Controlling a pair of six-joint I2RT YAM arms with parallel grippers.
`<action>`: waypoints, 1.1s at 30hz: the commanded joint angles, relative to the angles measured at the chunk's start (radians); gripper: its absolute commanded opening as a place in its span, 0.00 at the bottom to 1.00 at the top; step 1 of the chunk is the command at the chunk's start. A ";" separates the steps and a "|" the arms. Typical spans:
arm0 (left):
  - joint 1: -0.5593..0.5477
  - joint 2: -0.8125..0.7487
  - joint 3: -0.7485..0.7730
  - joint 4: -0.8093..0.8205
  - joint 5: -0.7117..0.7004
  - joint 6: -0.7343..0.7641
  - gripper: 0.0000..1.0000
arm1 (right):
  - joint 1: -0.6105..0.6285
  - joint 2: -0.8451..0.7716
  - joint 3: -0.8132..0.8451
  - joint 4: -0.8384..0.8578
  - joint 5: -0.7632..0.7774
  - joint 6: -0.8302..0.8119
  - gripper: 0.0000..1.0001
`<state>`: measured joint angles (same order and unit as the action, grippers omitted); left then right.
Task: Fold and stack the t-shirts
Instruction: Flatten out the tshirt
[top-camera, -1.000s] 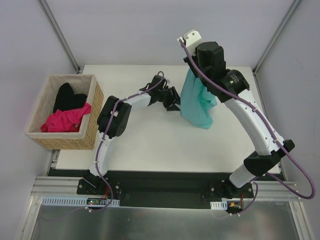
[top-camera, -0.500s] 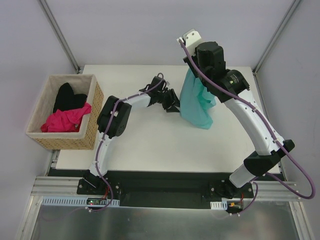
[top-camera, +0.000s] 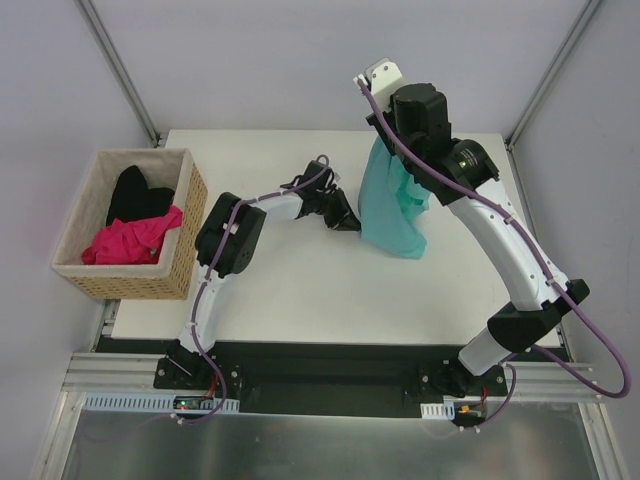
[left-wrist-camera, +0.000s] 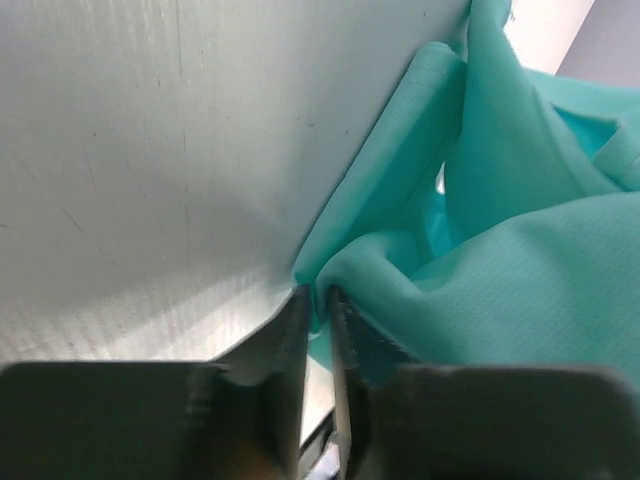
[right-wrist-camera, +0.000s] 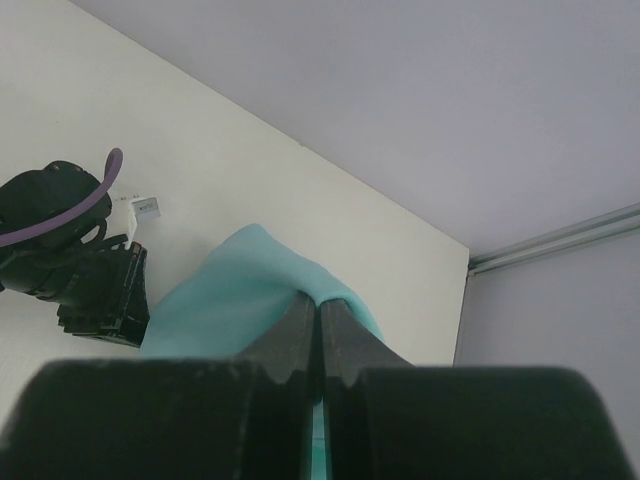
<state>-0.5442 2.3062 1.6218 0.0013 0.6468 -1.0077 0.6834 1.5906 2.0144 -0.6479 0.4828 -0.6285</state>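
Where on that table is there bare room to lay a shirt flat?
The widest bare patch is the table's near half, between the left arm and right arm. Another lies far left beside the basket. Crowded: where the left gripper meets the teal shirt.

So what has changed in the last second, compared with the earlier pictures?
The left gripper moved a little toward the hanging teal t-shirt and closed its jaws on an edge of it. The right gripper still holds the shirt up; the pink t-shirt and black t-shirt stay in the basket.
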 joint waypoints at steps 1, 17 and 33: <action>-0.010 -0.039 0.030 0.003 0.027 0.003 0.03 | 0.007 -0.040 0.032 0.050 0.005 0.000 0.01; 0.029 -0.217 -0.109 -0.017 -0.064 0.015 0.00 | 0.007 -0.038 0.030 0.054 0.007 -0.013 0.01; 0.228 -0.732 -0.369 -0.174 -0.193 0.107 0.00 | -0.071 -0.061 -0.091 0.120 0.062 -0.065 0.01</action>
<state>-0.3367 1.7237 1.2644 -0.0834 0.5064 -0.9604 0.6441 1.5810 1.9610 -0.5957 0.5163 -0.6781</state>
